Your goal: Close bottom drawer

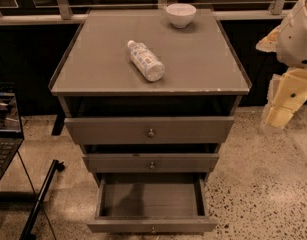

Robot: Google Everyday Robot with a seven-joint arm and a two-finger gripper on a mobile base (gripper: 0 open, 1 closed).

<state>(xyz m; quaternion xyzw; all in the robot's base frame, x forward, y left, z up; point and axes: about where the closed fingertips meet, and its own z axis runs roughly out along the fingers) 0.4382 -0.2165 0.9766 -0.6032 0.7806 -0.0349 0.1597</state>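
Speckled terrazzo floor (263,184) runs under a grey-brown wooden cabinet (193,69) that stands before a dark wall and a pale railing. You see three drawers stacked beneath its flat, square top. The bottom drawer (150,199) is pulled well out toward you, a shallow box with plain board walls and a bare board bottom showing. Its slim front carries a small round metal knob (153,229) at centre. Above it sit the middle drawer (123,162) and the taller top drawer (118,130), each with its own round knob and a dark gap above its front.

On the cabinet top a clear plastic bottle (146,60) lies on its side near the middle. A round white bowl (181,15) stands at the back edge; what it holds you cannot tell.

Your gripper (278,116) hangs off the cabinet's right side, cream-coloured and blocky, well apart from the bottom drawer and touching nothing — it is wide open. A laptop (3,134) shows at the left edge.
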